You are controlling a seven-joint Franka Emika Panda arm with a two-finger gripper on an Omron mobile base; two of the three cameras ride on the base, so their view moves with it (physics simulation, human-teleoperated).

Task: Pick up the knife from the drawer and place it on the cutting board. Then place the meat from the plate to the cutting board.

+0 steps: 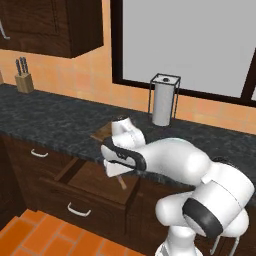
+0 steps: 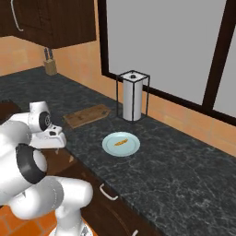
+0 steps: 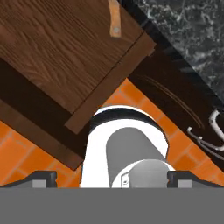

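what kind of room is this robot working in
A kitchen, rendered rather than real. A dark speckled counter runs under a window, with a paper towel holder, a knife block against the orange wall, and an open wooden drawer below it.

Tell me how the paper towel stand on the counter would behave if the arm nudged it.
The paper towel stand is tall on a small footprint, so a high push would probably tip it. Its thin wire frame suggests it is light and may slide on the smooth counter. The roll looks soft.
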